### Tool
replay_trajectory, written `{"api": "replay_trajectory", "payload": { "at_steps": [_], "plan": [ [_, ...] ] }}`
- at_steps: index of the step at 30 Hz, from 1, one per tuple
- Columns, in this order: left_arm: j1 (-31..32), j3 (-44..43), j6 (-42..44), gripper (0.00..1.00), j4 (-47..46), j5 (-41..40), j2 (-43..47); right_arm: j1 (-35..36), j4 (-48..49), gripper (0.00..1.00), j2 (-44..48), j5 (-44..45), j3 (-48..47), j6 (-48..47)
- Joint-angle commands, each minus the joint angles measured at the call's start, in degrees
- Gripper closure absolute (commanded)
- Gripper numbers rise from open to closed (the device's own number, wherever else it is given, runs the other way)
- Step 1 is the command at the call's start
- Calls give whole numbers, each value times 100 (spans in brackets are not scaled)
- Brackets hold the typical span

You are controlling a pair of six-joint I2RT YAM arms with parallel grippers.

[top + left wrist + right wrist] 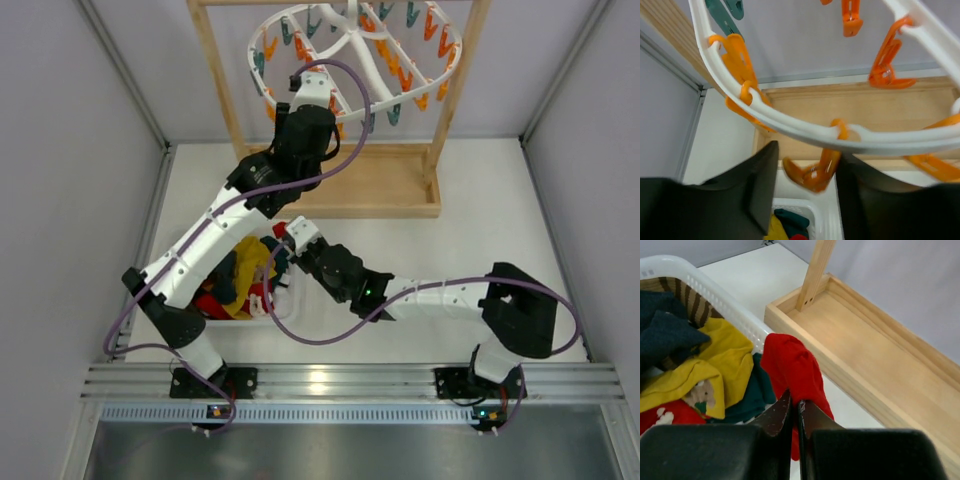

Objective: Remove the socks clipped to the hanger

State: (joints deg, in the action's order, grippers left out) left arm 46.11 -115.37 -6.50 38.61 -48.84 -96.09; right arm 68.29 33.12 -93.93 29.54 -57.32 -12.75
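The red sock (790, 365) — pinched in right hand (794, 405).

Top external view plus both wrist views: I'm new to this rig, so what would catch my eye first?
The white hanger of orange and teal pegs hangs at the back, the left pincer up at its rim with an orange peg between its fingers. Nearer, the right pincer is shut on a red sock at the rim of a white basket heaped with socks.
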Motion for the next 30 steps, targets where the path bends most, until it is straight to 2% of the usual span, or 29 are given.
{"api": "replay_trajectory", "payload": {
  "at_steps": [1, 6, 7, 8, 14, 19, 20, 23, 26, 28, 30],
  "plan": [
    [-32, 426, -184, 40, -73, 226, 660, 97, 98, 100, 857, -211, 404, 430],
    [-40, 1385, -465, 18, -73, 112, 1487, -123, -192, 100, 1579, -783, 1012, 949],
    [-40, 1516, -570, 7, -73, 111, 1645, -167, -236, 100, 1632, -835, 1056, 1002],
    [-40, 1787, -615, 2, -64, 129, 1995, -289, -297, 100, 1737, -949, 1126, 1046],
    [-40, 2790, -1133, 2, 417, -108, 3218, -667, -754, 100, 1765, -1826, 829, 1240],
    [-40, 3696, -1354, 1, 578, 331, 4596, -721, -1386, 100, 1466, -2926, 170, 1442],
    [-40, 3924, -1328, 1, 586, 314, 4800, -721, -1388, 100, 1309, -3484, 3, 1468],
    [-40, 4197, -1327, 1, 569, 208, 5442, -721, -1519, 100, 834, -4120, -454, 1609],
    [-40, 4461, -1441, 1, 525, -98, 5777, -721, -1940, 100, 133, -4421, -1094, 1723],
    [-40, 4637, -1669, 1, 516, -606, 5865, -703, -2020, 100, -447, -4587, -1394, 2004],
    [-49, 4708, -1705, 2, 507, -671, 5874, -686, -2090, 100, -862, -4624, -1553, 2371]
  ]
}}
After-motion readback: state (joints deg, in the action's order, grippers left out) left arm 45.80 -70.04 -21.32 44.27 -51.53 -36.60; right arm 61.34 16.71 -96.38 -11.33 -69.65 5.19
